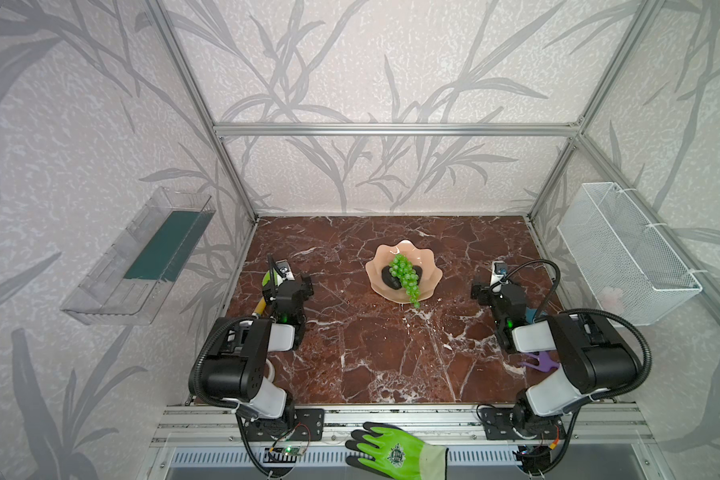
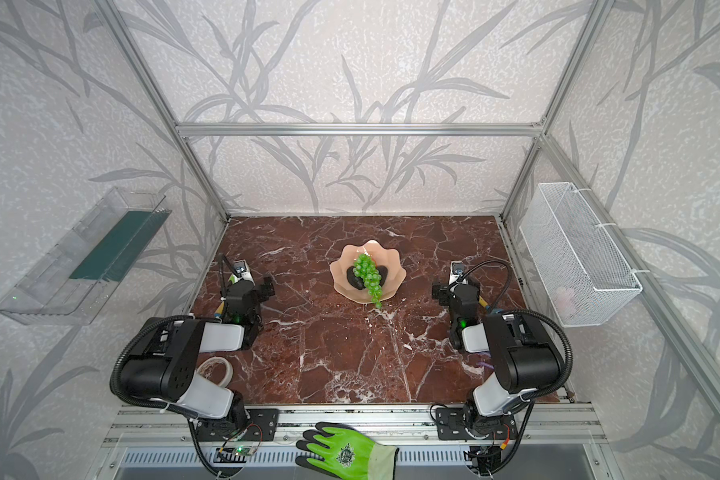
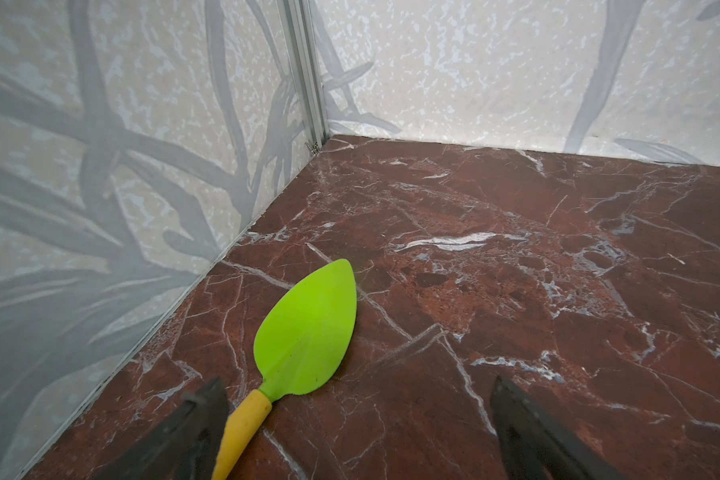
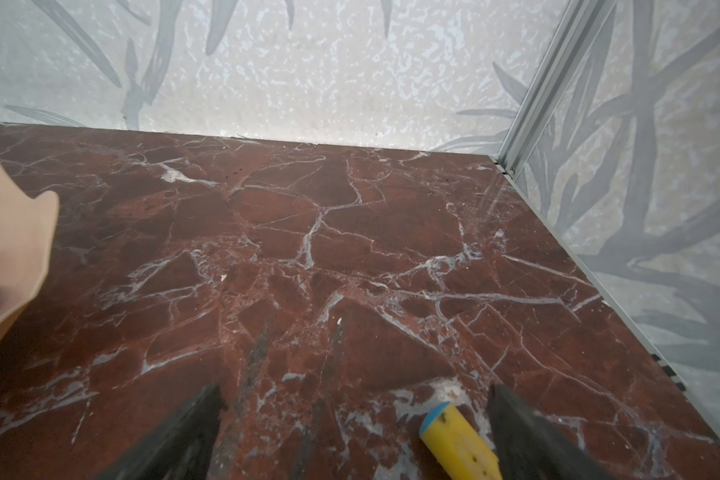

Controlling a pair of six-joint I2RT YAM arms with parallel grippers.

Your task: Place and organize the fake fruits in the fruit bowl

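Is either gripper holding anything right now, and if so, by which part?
Nothing is held. The left gripper is open over the green trowel, and the right gripper is open over a yellow tool handle. The jaws stand wide apart and grip neither.

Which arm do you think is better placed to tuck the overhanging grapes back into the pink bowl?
Right, probably. The right hand is open and nearer the bowl, whose rim shows in its wrist view; the left hand, also open, is farther off. The grapes spill over the near rim.
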